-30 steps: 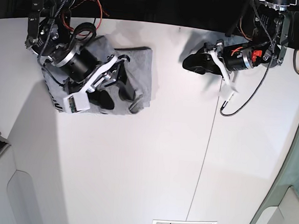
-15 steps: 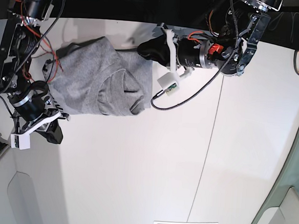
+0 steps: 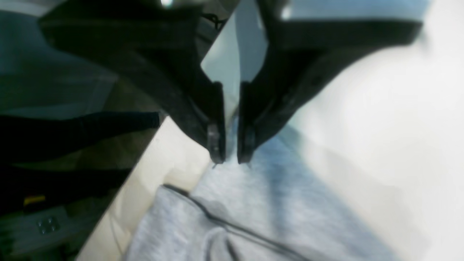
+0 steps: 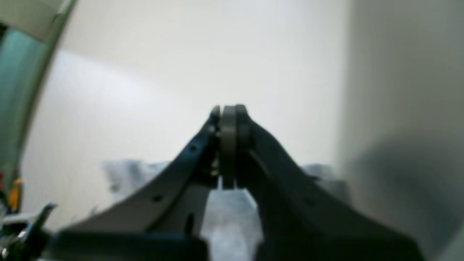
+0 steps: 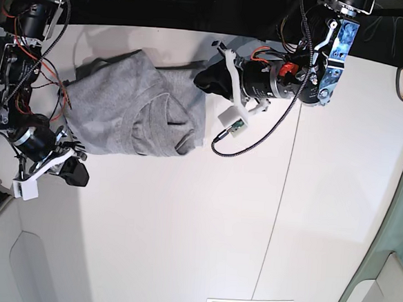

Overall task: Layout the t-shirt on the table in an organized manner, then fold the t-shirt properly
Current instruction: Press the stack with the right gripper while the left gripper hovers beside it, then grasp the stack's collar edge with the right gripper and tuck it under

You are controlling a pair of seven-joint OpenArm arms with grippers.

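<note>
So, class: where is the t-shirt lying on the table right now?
In the base view the t-shirt lies bunched near the table's far left edge, between the right hand below-left and the left hand at its upper right corner.

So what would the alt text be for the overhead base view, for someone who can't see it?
A crumpled grey t-shirt lies bunched near the far edge of a white table. One robot arm's end effector meets the shirt's right edge, while the other arm's end effector hovers over the table near its lower left corner.
</note>
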